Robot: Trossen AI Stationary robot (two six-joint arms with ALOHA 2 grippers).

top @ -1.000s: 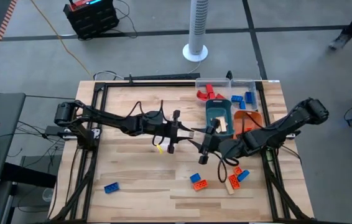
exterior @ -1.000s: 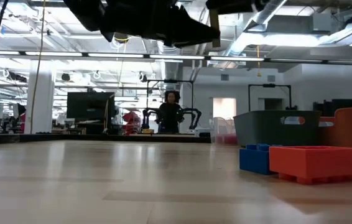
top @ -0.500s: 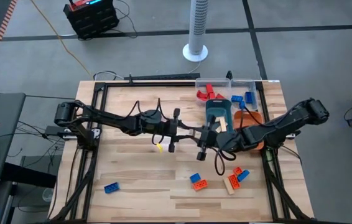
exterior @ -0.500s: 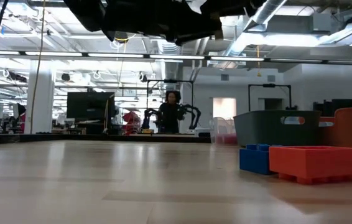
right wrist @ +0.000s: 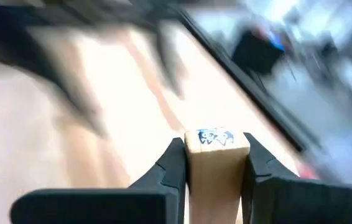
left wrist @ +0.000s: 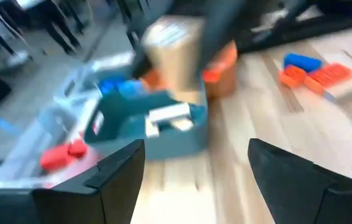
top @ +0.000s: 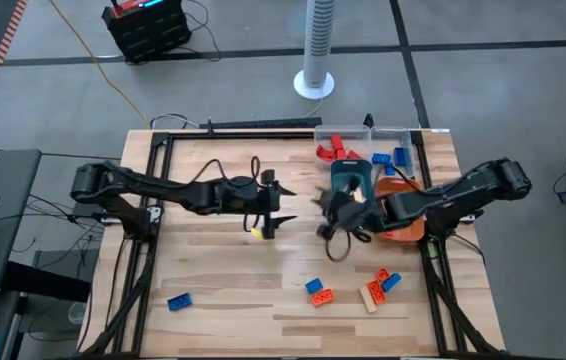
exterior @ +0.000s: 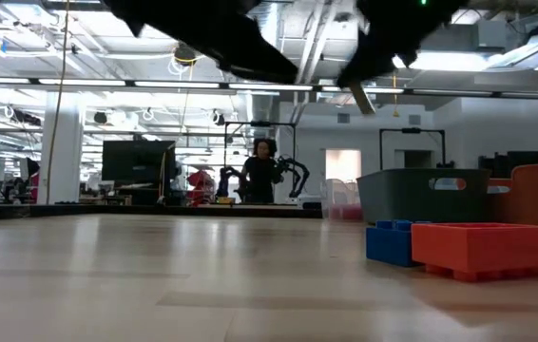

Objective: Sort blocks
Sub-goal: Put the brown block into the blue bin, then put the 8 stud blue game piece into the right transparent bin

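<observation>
Right claw point(right wrist: 216, 163) clamped on a pale tan wooden block point(right wrist: 216, 163), squared end with a small blue print, smooth grain; it hangs above the bench point(top: 213, 290) just beside the teal tray point(top: 352, 180). Left claw point(left wrist: 194, 163) fingers apart, nothing between them, over mid-bench. Bench is light planked wood in a black frame. Teal tray: rigid plastic, deep walls, tan pieces inside. Orange tray point(top: 401, 190) sits beside it; clear tray point(top: 388, 140) behind holds red and blue blocks. Loose studded plastic blocks: a red/blue/tan cluster point(top: 378, 285) on the bench's front right, orange-and-blue pair point(top: 317, 291) near it, one blue block point(top: 178, 301) at front left.
</observation>
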